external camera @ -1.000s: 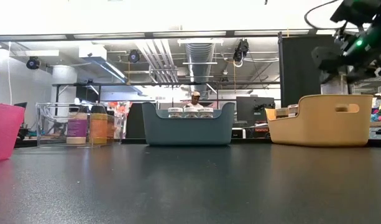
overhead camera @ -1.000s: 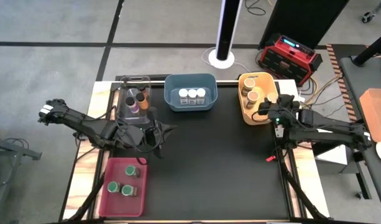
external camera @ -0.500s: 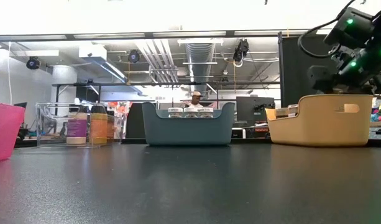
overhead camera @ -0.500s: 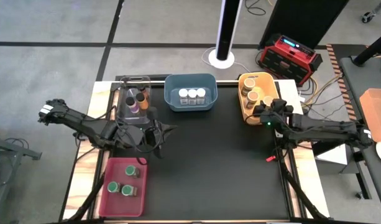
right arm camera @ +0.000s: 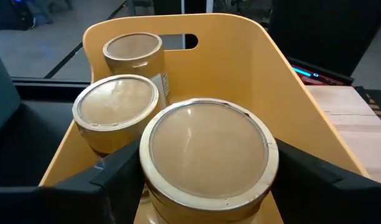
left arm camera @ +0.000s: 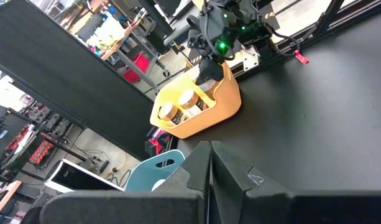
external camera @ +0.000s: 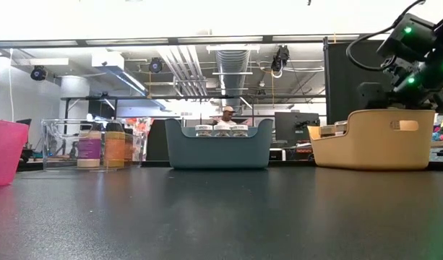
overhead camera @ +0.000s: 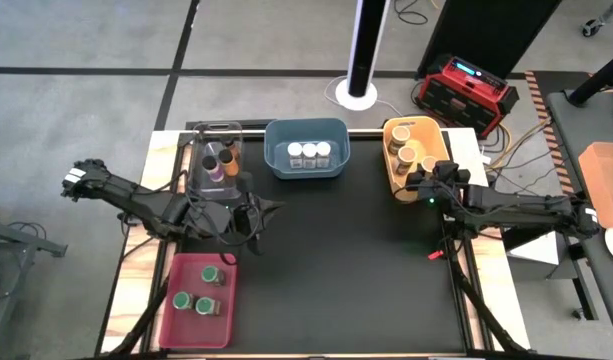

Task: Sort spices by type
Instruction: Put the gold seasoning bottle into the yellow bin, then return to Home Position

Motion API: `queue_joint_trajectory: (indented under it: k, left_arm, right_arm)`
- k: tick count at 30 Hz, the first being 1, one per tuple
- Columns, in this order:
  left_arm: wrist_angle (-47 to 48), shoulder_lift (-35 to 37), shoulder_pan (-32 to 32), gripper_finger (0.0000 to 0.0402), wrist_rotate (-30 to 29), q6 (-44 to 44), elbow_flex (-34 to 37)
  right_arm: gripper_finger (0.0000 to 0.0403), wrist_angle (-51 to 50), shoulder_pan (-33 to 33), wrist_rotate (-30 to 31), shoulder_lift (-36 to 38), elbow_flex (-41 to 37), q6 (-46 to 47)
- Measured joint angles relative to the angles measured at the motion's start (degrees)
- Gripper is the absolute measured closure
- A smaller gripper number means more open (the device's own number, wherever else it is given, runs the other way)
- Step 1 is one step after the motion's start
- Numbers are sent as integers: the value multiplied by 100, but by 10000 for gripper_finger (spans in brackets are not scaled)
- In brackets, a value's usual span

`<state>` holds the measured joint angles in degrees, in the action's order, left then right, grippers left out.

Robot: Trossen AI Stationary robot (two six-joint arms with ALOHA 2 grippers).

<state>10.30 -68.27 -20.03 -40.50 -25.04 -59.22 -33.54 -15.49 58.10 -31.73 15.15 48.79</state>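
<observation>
At 7 o'clock, red bin [overhead camera: 198,311] has green-lid jars; my left gripper [overhead camera: 273,207] idles, fingers shut. Far row: clear bin [overhead camera: 218,160], blue bin [overhead camera: 306,150] filled. At 1 o'clock, right gripper [overhead camera: 419,180] clamps tan jar [right arm camera: 209,155] in yellow bin [overhead camera: 397,187]. Tabletop [overhead camera: 336,270] bare, so I'd say nearly done.

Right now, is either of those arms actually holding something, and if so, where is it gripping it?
The right gripper holds a tan-lidded spice jar by its sides, just under the lid, inside the yellow bin. The left gripper is shut on nothing.
</observation>
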Motion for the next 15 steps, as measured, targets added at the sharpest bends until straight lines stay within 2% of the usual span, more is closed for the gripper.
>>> queue_joint_trajectory:
  k: [6, 9, 15]
  left_arm:
    - [1, 0, 0, 402, -1, 0, 0]
    - [0, 0, 0, 402, 1, 0, 0]
    - [1, 0, 0, 402, -1, 0, 0]
  right_arm:
    - [77, 5, 0, 27, 0, 18, -23]
    - [76, 3, -1, 24, 5, 19, -19]
    - [99, -19, -2, -123, 17, 137, -40]
